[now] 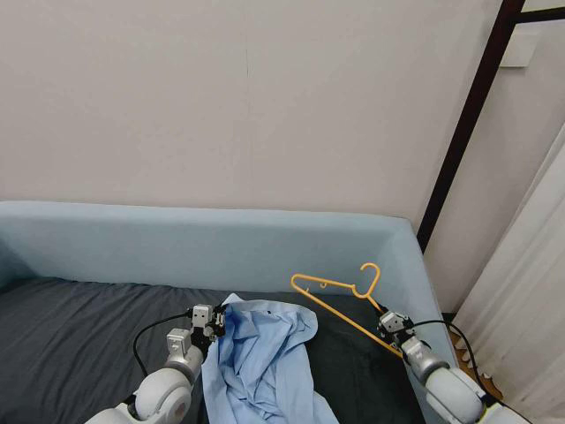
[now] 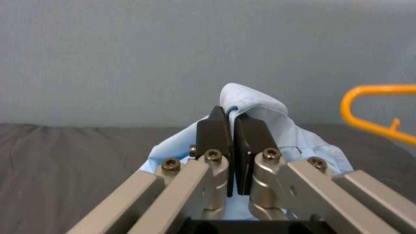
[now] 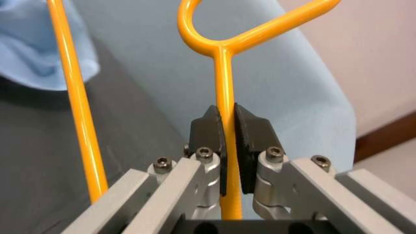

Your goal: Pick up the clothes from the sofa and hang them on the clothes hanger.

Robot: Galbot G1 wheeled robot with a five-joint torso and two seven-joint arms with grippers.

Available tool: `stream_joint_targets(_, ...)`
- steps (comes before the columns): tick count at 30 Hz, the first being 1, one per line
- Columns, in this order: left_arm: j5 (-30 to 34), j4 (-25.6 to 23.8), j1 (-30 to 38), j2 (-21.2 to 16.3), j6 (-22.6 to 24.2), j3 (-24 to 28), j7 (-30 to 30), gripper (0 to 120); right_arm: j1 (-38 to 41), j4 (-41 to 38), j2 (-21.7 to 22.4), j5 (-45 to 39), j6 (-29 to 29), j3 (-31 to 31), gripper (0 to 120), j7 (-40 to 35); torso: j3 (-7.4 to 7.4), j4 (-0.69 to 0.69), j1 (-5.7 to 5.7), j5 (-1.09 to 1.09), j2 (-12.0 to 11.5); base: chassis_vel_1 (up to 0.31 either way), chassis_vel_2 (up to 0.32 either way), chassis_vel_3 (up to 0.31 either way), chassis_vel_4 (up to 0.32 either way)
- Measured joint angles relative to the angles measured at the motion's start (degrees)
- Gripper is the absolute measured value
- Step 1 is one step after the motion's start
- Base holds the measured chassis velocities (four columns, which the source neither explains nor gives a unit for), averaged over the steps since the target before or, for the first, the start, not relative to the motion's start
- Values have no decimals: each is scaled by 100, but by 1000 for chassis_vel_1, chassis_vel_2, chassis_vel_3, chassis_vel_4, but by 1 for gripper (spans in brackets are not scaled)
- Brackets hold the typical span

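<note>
A light blue shirt (image 1: 265,353) lies bunched on the dark seat of the sofa (image 1: 79,327). My left gripper (image 1: 214,320) is shut on the shirt's upper edge; the left wrist view shows the black pads (image 2: 217,139) pinching a raised fold of the shirt (image 2: 254,105). An orange hanger (image 1: 340,296) is held in the air over the sofa's right end, hook uppermost. My right gripper (image 1: 388,320) is shut on it; in the right wrist view the pads (image 3: 211,134) clamp the hanger's shoulder below the hook.
The sofa's light blue backrest (image 1: 203,243) runs behind both grippers, and its right arm (image 1: 415,274) lies beside the hanger. A dark vertical post (image 1: 463,124) and a white curtain (image 1: 525,291) stand at the right. The dark seat at left is bare.
</note>
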State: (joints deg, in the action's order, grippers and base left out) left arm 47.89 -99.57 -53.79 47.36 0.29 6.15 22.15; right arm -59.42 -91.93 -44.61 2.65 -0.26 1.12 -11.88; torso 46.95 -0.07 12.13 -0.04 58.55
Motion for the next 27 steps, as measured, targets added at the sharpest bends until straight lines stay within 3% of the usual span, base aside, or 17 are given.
stream_joint_targets(7,52,-195,-57,-18,96,-25,90,0,-319,-221,32,518,162,55,4,-65,0,1,0,0,0,0,0,0,0)
stream_joint_targets(13,129,-457,-131,-69,210,-45,186,0,-246,-331,-14,680,156,553,4,-132,0,1,0,-1,0,0,0,0,0)
stream_joint_targets(17,188,-700,-225,-99,318,-70,305,0,264,-13,-385,579,116,1248,4,-360,1,1,0,1,0,0,0,0,0)
stream_joint_targets(27,206,-999,-635,-151,360,-291,351,0,799,263,-939,157,-235,1632,4,-708,1,2,0,-1,0,0,0,0,0)
